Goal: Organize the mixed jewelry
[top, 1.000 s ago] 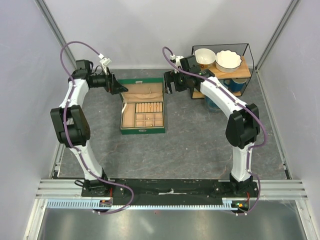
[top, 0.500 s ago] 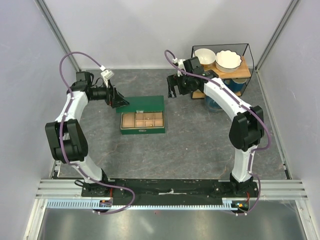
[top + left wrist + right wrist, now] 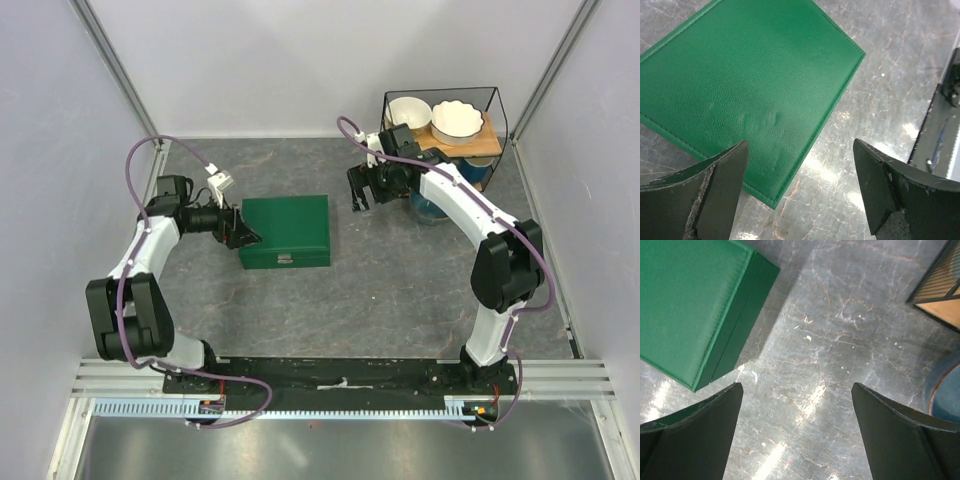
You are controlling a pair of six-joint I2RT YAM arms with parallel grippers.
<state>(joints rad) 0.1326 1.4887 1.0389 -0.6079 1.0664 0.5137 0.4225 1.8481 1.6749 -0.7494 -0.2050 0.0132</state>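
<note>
The green jewelry box (image 3: 287,230) lies shut on the grey table, its lid down flat. It also shows in the left wrist view (image 3: 740,85) and the right wrist view (image 3: 690,305). No jewelry shows in any view; it is hidden or out of view. My left gripper (image 3: 247,232) is open and empty at the box's left edge, one fingertip (image 3: 725,170) over the lid's corner. My right gripper (image 3: 362,195) is open and empty above bare table to the right of the box, apart from it.
A black wire rack (image 3: 450,140) stands at the back right with two white bowls (image 3: 457,120) on a wooden shelf. A blue round container (image 3: 945,390) sits under it, close to my right arm. Grey walls close in both sides.
The box lid has gone from open to shut. My left gripper has moved toward me and down along the box's left side. My right gripper has drawn back to the right.
</note>
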